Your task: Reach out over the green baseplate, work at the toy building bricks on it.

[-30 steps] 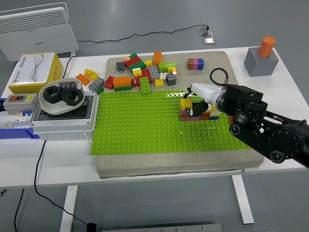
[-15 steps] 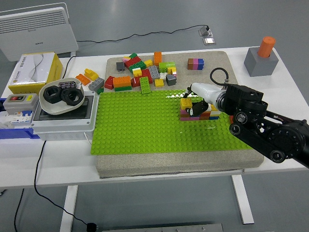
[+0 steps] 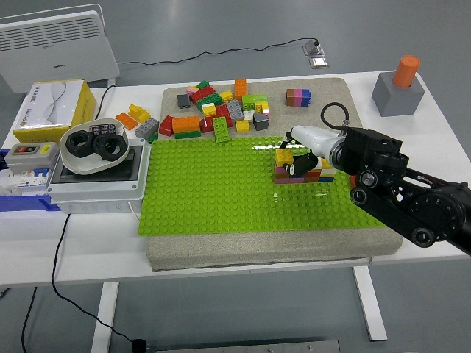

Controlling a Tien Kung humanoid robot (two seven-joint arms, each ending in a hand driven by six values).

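The robot's right hand (image 3: 303,156) reaches over the right part of the green baseplate (image 3: 213,193), its white-shelled fingers curled down against a small stack of toy bricks (image 3: 294,170) built there. Whether the hand actually grips the yellow brick (image 3: 283,156) on top of the stack cannot be told, since the fingers cover that brick's right side and the stack's middle. The black right arm (image 3: 408,202) hides the baseplate's right edge and runs out of the picture at the right.

The baseplate lies on a grey mat (image 3: 257,246) on the white table (image 3: 434,125). Loose bricks (image 3: 213,110) in red, orange, yellow, green and grey are heaped on the mat just beyond the baseplate's far edge, with a small striped block (image 3: 298,96) apart to their right. At the table's left stand a yellow box (image 3: 51,110), a white bowl (image 3: 93,145) holding black rings, and a grey switch box (image 3: 29,156); print on them is too small to read. At the far right corner a grey block (image 3: 397,94) carries an orange cylinder (image 3: 405,71). A white heater (image 3: 59,44) stands on the grey floor behind.
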